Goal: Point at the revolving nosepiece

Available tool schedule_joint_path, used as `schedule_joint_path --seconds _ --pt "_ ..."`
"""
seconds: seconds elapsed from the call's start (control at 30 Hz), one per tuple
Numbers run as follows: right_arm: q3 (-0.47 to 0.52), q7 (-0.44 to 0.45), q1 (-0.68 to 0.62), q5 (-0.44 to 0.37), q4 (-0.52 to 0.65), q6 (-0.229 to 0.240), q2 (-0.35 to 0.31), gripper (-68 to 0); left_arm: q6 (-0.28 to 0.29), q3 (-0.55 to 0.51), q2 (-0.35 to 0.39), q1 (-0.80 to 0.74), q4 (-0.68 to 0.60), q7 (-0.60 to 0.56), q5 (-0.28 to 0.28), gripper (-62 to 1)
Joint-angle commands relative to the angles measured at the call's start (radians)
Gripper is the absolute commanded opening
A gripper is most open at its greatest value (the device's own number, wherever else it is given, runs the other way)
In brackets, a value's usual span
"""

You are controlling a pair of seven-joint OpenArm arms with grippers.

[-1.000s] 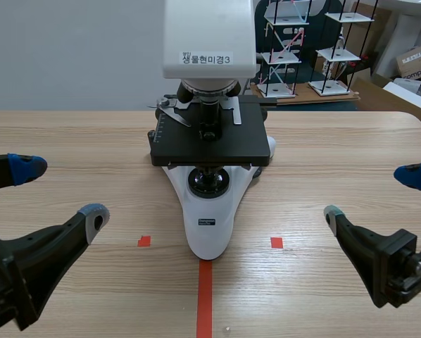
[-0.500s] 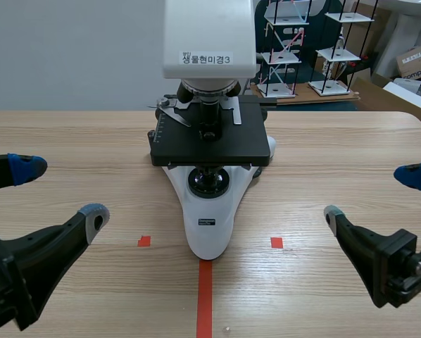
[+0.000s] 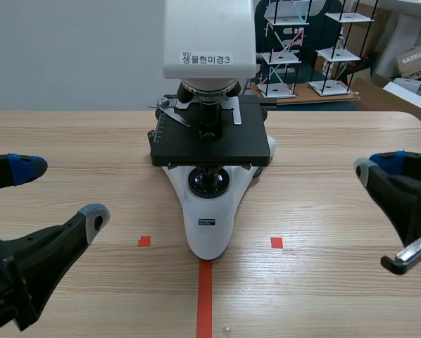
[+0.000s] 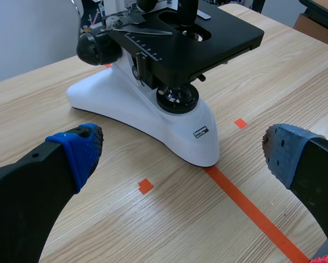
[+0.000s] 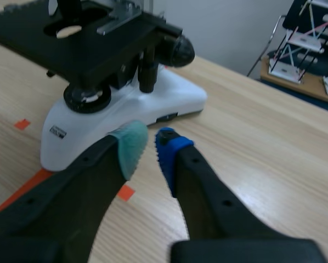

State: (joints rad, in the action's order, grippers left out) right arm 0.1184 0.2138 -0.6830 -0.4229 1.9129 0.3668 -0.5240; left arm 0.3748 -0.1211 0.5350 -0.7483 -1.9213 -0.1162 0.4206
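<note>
A white microscope (image 3: 209,218) with a black stage (image 3: 210,141) stands at the table's middle. Its revolving nosepiece (image 3: 209,88) sits under the white head, with an objective (image 3: 209,116) pointing down at the stage. My left gripper (image 3: 60,191) is open, low at the near left, well short of the base. From its own view the left gripper (image 4: 180,153) frames the microscope base (image 4: 169,123). My right gripper (image 3: 377,165) hovers at the right with its pads nearly touching and nothing between them. In the right wrist view that gripper (image 5: 150,147) is just short of the base (image 5: 153,101).
Small wire shelf models (image 3: 309,49) and cardboard boxes (image 3: 416,63) stand behind the table's far right edge. Black focus knobs (image 4: 98,49) stick out from the microscope's sides. Bare wooden tabletop (image 3: 323,211) lies on both sides of the microscope.
My right gripper has gone from wide open to nearly shut and has risen a little. The left arm and the microscope have not moved.
</note>
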Motion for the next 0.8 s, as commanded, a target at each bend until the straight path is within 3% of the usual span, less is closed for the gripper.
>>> schedule_joint_path --seconds 0.0,0.23,0.57,0.77 --pt "0.005 0.023 0.041 -0.011 0.014 0.002 -0.01 -66.0 0.002 -0.003 -0.003 -0.002 -0.005 -0.014 0.009 0.8" --pt "-0.034 0.093 0.159 0.062 0.014 0.005 -0.011 -66.7 0.002 -0.003 -0.003 -0.002 -0.005 -0.014 0.006 0.8" --pt "-0.214 0.092 0.363 0.13 -0.046 0.0 -0.011 -66.7 0.002 -0.003 -0.003 -0.002 -0.005 -0.014 0.006 0.8" --pt "-0.29 0.093 0.437 0.14 -0.105 -0.027 -0.01 -66.7 0.002 -0.003 -0.003 -0.002 -0.005 -0.014 0.006 0.8"
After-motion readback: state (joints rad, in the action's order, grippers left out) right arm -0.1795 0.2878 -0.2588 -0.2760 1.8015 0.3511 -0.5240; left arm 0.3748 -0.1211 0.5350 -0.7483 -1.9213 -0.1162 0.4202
